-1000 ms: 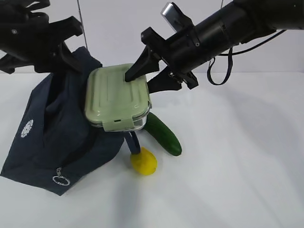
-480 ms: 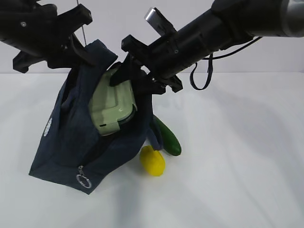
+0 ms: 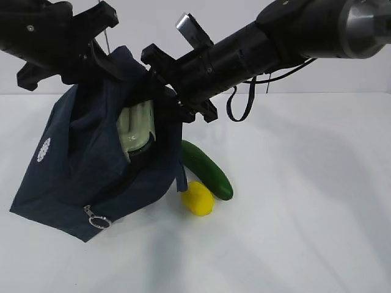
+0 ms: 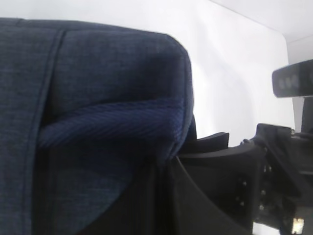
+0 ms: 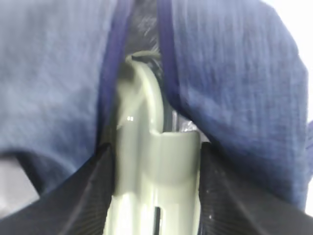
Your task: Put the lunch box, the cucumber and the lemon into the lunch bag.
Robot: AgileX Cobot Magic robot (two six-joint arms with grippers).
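The navy lunch bag (image 3: pixel 85 165) hangs open at the left, its top edge held up by my left gripper (image 3: pixel 101 58), which is shut on the fabric (image 4: pixel 112 117). My right gripper (image 3: pixel 162 91) is shut on the lunch box (image 3: pixel 135 125), whose sage-green lid stands on edge, partly inside the bag's mouth. In the right wrist view the lid (image 5: pixel 156 161) sits between both fingers (image 5: pixel 85 191), with bag fabric (image 5: pixel 230 88) on each side. The cucumber (image 3: pixel 208 169) and the lemon (image 3: pixel 198 198) lie on the table just right of the bag.
The white table (image 3: pixel 305 213) spreads to the right and front. The bag's silver ring pull (image 3: pixel 98 221) hangs at its lower front corner. A black cable (image 3: pixel 241 104) loops under the right arm.
My right gripper has pushed the lunch box further down into the bag, turning it on edge. The bag has shifted left and sagged wider; the lemon has shifted a little and the cucumber stays in place.
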